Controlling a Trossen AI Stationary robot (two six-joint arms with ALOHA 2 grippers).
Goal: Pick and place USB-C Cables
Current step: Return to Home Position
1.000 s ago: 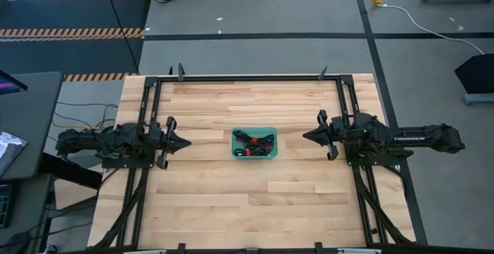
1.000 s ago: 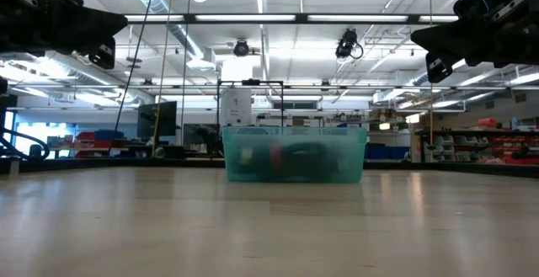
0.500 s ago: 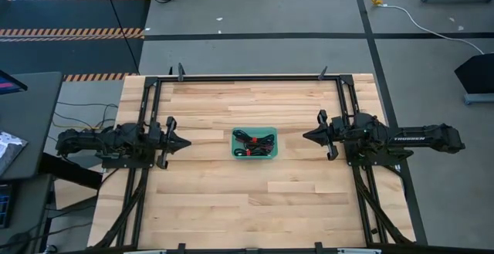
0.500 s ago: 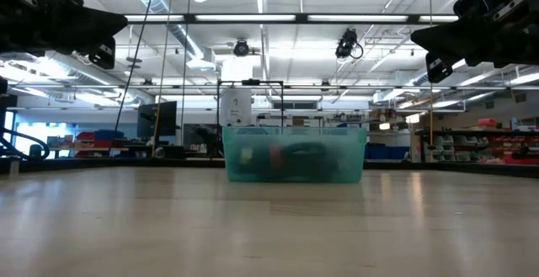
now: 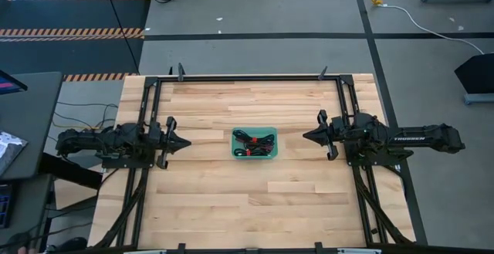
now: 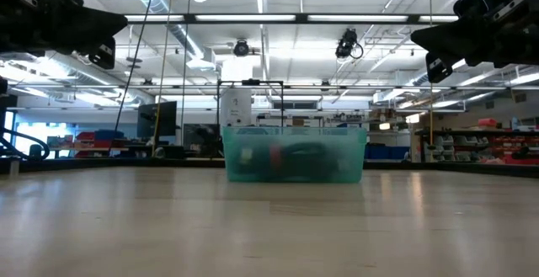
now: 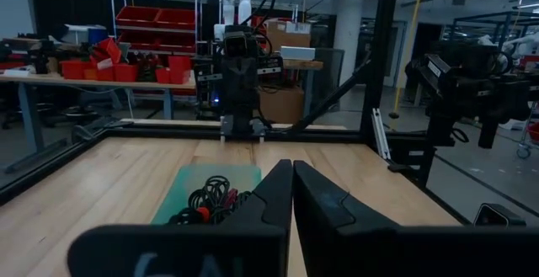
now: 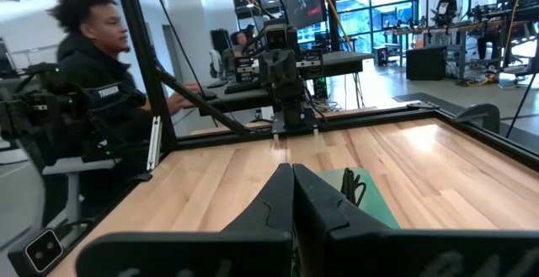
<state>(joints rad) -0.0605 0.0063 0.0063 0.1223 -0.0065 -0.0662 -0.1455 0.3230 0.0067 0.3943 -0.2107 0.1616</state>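
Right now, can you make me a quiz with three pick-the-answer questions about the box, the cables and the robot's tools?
1. Where is the bin on the table?
A. In the middle
B. At a corner
C. Right at the front edge

2. What colour is the bin?
A. Yellow
B. Green
C. White

3. How are the left tool and the right tool?
A. Both wide open
B. Both shut, holding nothing
C. Each holding a cable

Answers:
1 A: the high view shows the bin mid-table, with a tool pointing at it from each side.
2 B: its walls look see-through green in the low view.
3 B: each wrist view shows its tool closed tight, and the USB-C Cables lie in the bin.
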